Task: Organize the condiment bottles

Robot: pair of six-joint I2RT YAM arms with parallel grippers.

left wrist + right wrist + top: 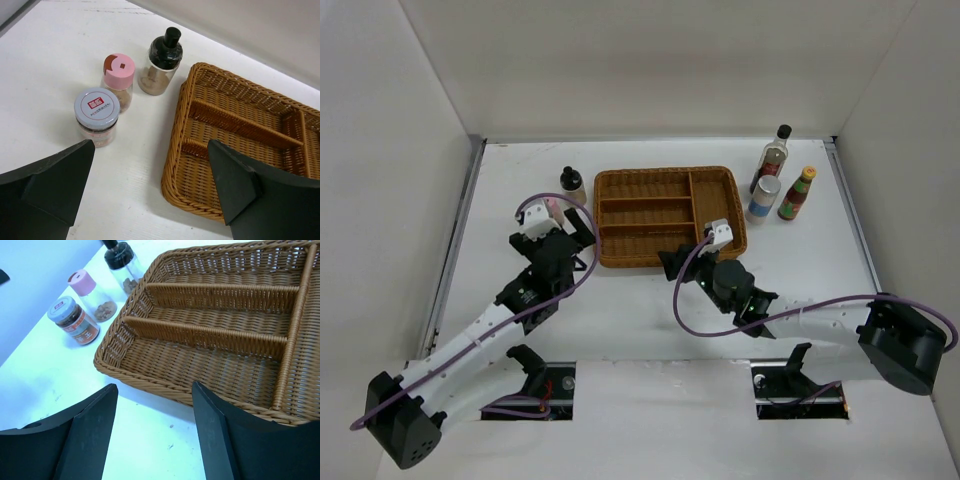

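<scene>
No bottle is in the basket yet, and we hold both grippers spread and empty.

Our left gripper gapes wide and grips nothing. The grey-lidded jar stands just ahead of its left finger, with the pink-lidded jar close beyond it and the short black-capped bottle farther ahead, opposite the gap. The wicker basket, its compartments bare, lies ahead of the right finger. Our right gripper is parted too, by the basket's near rim. Well to the right of its jaws stand the tall clear bottle, the silver-lidded can and the red sauce bottle. We judge this to be the approach to a first pick: the left jaws must shift left and drop around the grey-lidded jar without knocking the pink one.
</scene>
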